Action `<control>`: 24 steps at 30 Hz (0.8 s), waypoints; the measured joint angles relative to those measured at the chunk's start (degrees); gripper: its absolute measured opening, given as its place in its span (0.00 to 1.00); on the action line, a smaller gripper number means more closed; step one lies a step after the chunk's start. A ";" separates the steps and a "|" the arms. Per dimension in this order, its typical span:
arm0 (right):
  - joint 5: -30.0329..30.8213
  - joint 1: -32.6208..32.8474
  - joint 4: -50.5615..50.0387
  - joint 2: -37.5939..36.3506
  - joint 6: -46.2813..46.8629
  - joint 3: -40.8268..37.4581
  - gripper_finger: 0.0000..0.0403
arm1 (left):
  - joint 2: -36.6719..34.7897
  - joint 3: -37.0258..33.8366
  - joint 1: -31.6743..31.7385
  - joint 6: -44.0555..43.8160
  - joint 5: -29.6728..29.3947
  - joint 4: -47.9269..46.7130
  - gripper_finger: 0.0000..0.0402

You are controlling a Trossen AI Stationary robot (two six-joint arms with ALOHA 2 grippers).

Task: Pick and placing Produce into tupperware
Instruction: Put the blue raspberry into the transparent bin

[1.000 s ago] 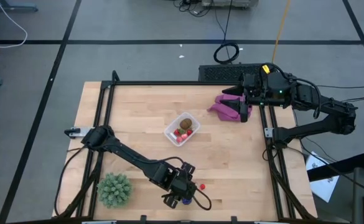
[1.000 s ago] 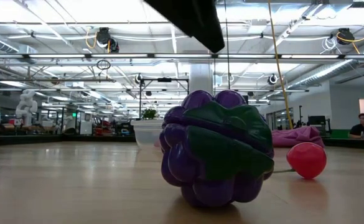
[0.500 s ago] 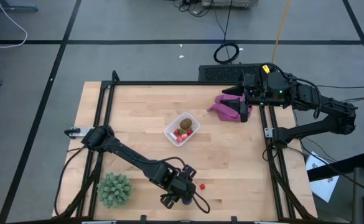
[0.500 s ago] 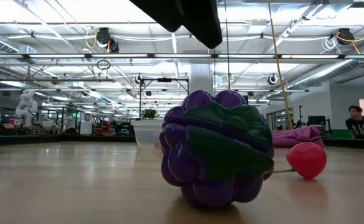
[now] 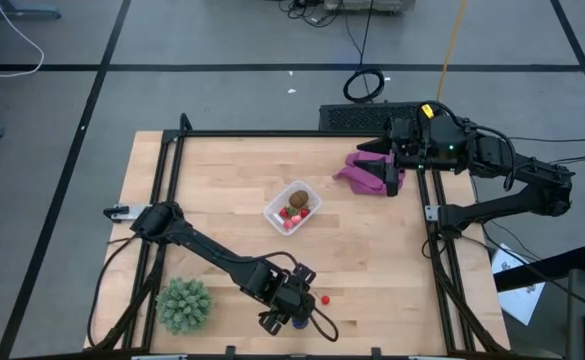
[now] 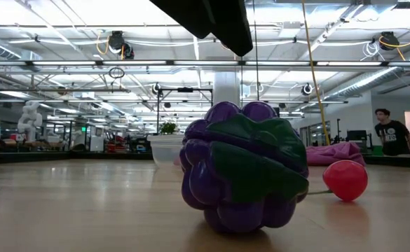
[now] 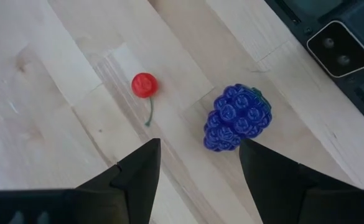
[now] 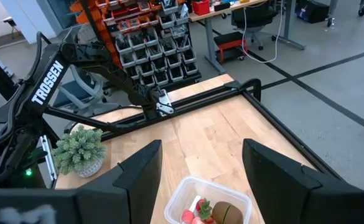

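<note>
Shifted slightly between the earlier frames and now: left arm over the table's near edge, dark gripper bulk in the low view changed shape at the top; person in the far background moved along the right side of the room. Everything else unchanged.

Left gripper [image 5: 292,310] hovered over the grape bunch [image 7: 236,117], fingers [image 7: 138,171] parted with a clear gap, nothing between them. Grape bunch sat on the wood table [image 5: 212,190] near the front edge, directly below the gripper in the high view, apart from both fingers in the left wrist view. Red cherry [image 7: 145,84] with thin stem lay just beside the bunch, not touching.

Tupperware [image 5: 292,207] stood mid-table, well apart from the left gripper; held a brown oval [image 5: 299,198] and red pieces [image 5: 290,217].

Right gripper [image 5: 387,172] parked at the far right corner above the magenta cloth [image 5: 364,172], fingers [image 8: 141,168] spread apart, empty.

Green spiky plant [image 5: 184,304] near the front left corner. Person [image 6: 391,131] standing far off behind the table.
</note>
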 joint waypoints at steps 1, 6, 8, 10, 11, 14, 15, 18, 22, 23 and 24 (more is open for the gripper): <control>0.00 0.00 0.00 0.00 0.00 0.00 0.53 | 0.00 0.00 -0.01 0.55 -0.02 0.01 0.56; 0.00 0.02 0.00 0.00 0.00 0.00 0.53 | 0.00 0.00 0.00 0.13 0.00 0.37 0.56; 0.00 0.01 0.00 0.00 -0.01 0.00 0.53 | 0.00 0.00 -0.01 0.10 0.37 0.37 0.56; 0.01 0.01 0.00 -0.01 0.00 0.00 0.53 | 0.00 0.01 -0.01 0.08 0.43 0.39 0.56; 0.00 0.02 0.00 0.00 0.00 0.00 0.53 | 0.00 0.00 -0.01 0.05 0.42 0.39 0.56; 0.00 0.00 0.00 0.00 0.00 0.00 0.53 | 0.00 0.00 -0.01 -0.29 0.42 0.39 0.56; 0.00 0.00 0.00 0.00 0.00 0.00 0.53 | 0.00 0.02 -0.01 -0.29 0.42 0.39 0.56; 0.01 0.02 0.00 0.00 0.00 0.00 0.53 | 0.00 0.01 -0.03 0.24 0.42 0.39 0.56; 0.00 0.00 0.00 0.00 0.00 0.00 0.53 | 0.00 0.01 -0.28 1.97 0.42 0.41 0.56; 0.00 0.01 0.00 0.00 0.00 0.00 0.53 | 0.00 0.02 -0.32 2.60 0.40 0.42 0.56; 0.00 0.00 0.00 0.00 0.00 0.00 0.53 | 0.00 0.00 -0.43 3.10 0.42 0.42 0.56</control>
